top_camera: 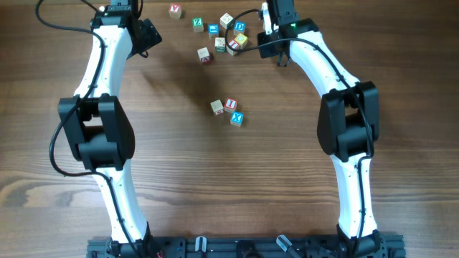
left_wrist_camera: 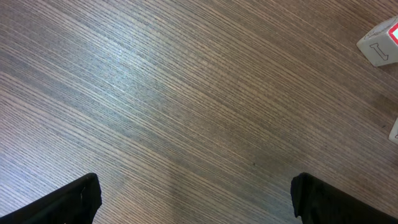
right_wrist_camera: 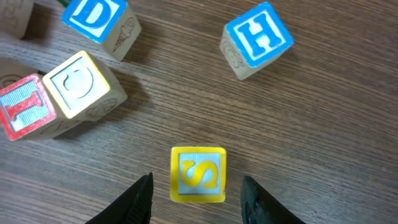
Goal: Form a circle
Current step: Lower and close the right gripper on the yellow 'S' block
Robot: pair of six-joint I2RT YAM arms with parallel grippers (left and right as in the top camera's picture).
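Overhead: brown wood-grain table [top_camera: 287,179]; both arms stretch to the far side, where the loose letter cubes sit in a cluster.
Circle [top_camera: 230,106]: mid-table, well apart from the far cluster. Three small wooden cubes only: cream cube [top_camera: 217,107], white cube with red letter [top_camera: 230,104] just beside it, blue X cube [top_camera: 237,119] just below the red one. It's an arc, not closed.
Right gripper [right_wrist_camera: 196,182]: fingers part-spread, straddling a yellow wooden cube with an S face [right_wrist_camera: 198,175]. Thin gap visible on each side, no contact seen.
Around the S cube (right wrist): blue H cube [right_wrist_camera: 258,38] ahead right, apart. Yellow-framed pale cube [right_wrist_camera: 81,84] pressed against red I cube [right_wrist_camera: 25,109] ahead left. Blue D cube [right_wrist_camera: 99,18] beyond those. All stand outside the fingers' span.
Left gripper [left_wrist_camera: 196,186]: fingers spread wide above the wood grain, gripping nothing.
Left wrist, frame edge: white cube with red-edged face [left_wrist_camera: 379,45] far right, well apart from the fingers.
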